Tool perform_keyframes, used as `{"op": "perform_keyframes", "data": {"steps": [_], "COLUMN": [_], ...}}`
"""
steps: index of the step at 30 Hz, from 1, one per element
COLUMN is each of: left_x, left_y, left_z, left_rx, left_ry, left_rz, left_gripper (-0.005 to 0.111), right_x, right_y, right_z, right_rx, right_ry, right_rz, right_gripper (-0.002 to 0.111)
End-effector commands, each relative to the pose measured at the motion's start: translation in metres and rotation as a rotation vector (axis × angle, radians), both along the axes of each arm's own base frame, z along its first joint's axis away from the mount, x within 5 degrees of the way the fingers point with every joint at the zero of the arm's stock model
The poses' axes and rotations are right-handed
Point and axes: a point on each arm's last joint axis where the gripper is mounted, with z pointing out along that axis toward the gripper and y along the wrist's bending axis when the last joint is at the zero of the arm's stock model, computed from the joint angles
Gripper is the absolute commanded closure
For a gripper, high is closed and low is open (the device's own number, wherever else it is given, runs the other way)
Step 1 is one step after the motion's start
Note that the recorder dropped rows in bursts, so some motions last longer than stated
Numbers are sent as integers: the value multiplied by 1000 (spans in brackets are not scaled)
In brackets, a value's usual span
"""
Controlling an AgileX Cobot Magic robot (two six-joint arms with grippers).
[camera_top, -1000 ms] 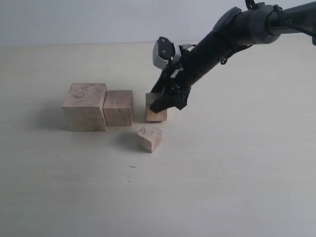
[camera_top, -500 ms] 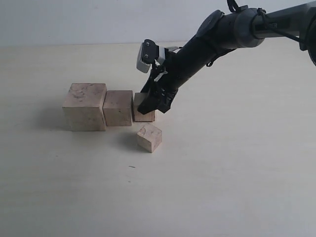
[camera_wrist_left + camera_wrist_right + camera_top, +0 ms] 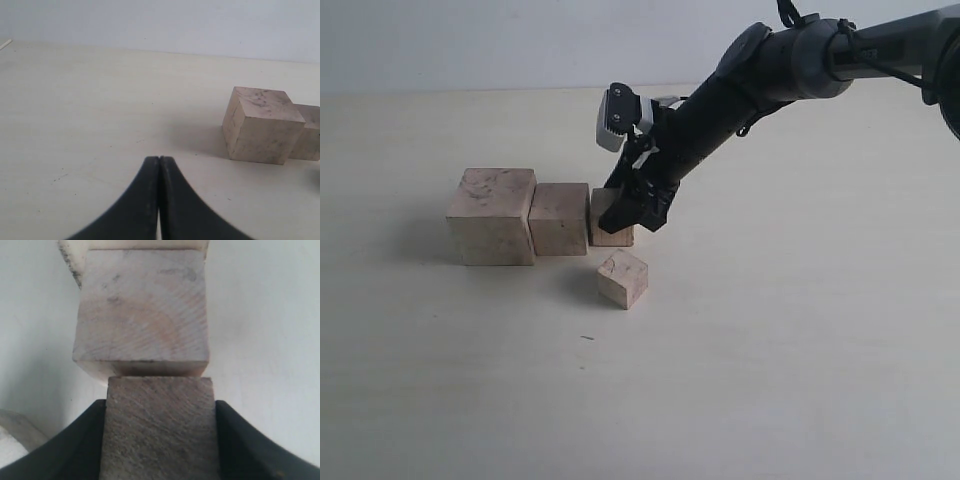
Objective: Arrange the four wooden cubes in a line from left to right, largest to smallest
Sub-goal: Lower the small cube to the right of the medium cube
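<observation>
Left tool (image 3: 159,162) pressed closed; largest cube (image 3: 260,125) on table (image 3: 100,100), second cube (image 3: 309,132) partly hidden behind.

The 4 cubes (image 3: 491,215) are raw, matt wood with visible grain and smudges; the table (image 3: 770,350) looks smooth and matt.

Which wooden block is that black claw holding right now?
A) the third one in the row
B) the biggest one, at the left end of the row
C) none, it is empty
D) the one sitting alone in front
A: the right gripper is closed on the third cube at the row's right end, and the wrist view shows the cube filling the space between its fingers. The loose cube lies apart in front.
</observation>
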Motion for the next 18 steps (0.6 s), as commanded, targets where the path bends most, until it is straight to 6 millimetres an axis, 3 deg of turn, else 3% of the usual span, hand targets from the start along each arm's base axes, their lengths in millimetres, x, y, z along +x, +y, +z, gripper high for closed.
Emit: {"op": "perform_keyframes", "data": {"steps": [1,18], "left_x": [0,0], "left_y": [0,0], "left_z": [2,2], "left_rx": [1,1], "left_ry": [-19,-19], "left_rz": [2,2], "left_gripper": [107,107], "right_x": [-2,-3], "right_y": [-4,0], "right_z": [-18,-15], "right_rx": [-62,-11], "right_ry": [3,35], "right_rz": [43,13], "right_gripper": [108,108]}}
